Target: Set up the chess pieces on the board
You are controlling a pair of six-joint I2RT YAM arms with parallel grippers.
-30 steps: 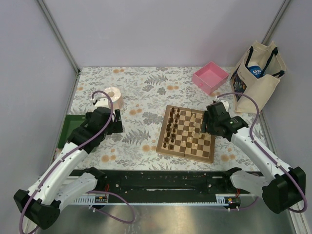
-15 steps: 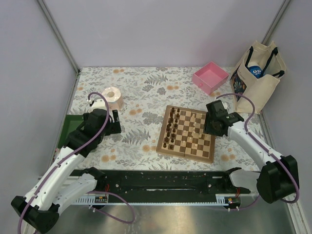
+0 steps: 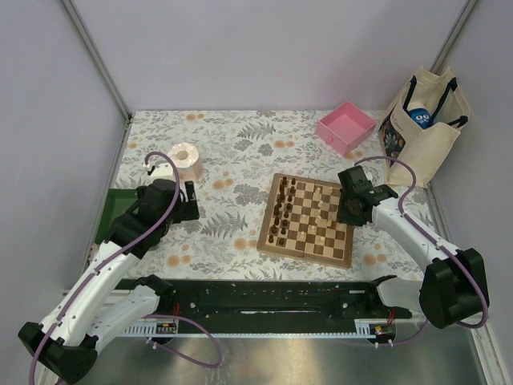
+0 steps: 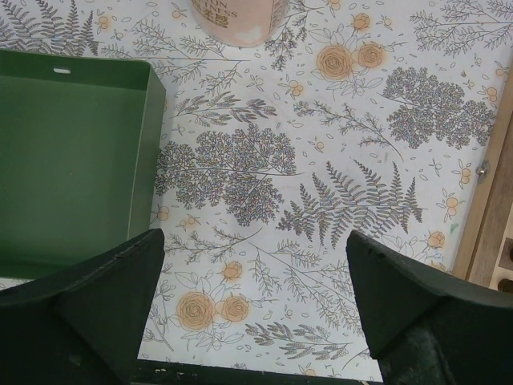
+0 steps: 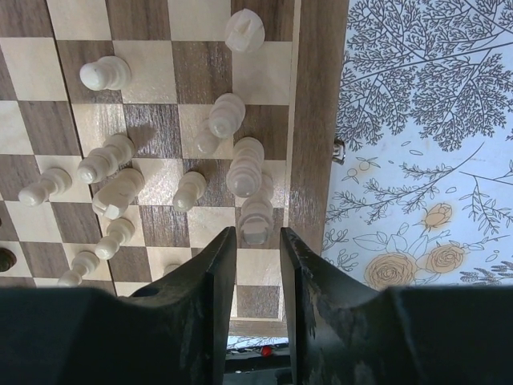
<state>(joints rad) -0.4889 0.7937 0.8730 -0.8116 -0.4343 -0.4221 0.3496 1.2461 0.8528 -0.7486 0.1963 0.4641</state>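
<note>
The board point(image 3: 265, 241) lies mid-table, right of centre. Dark chess pieces point(image 3: 280, 211) stand in its left columns and pale ones point(image 3: 324, 210) towards its right side. My right gripper point(image 3: 341, 210) hangs over the board's right edge. In the right wrist view its jaws point(image 5: 256, 241) are open, narrowed to a small gap either side of one pale piece point(image 5: 256, 218) in the edge column beside the border point(image 5: 317, 120); a sliver of space shows on each side. My left gripper point(image 3: 191, 207) is wide open over the floral cloth, nothing between its fingers point(image 4: 256, 305).
A pink square tray point(image 3: 346, 127) and a tote bag point(image 3: 423, 124) stand at the back right. A pink roll point(image 3: 187, 159) point(image 4: 236, 16) sits at the back left, and a green tray point(image 3: 108, 210) point(image 4: 72, 160) lies at the left edge by my left gripper.
The right gripper's jaws have narrowed from wide apart to a small gap around the pale piece, and that wrist has settled at the board's right edge. The left arm shifted slightly.
</note>
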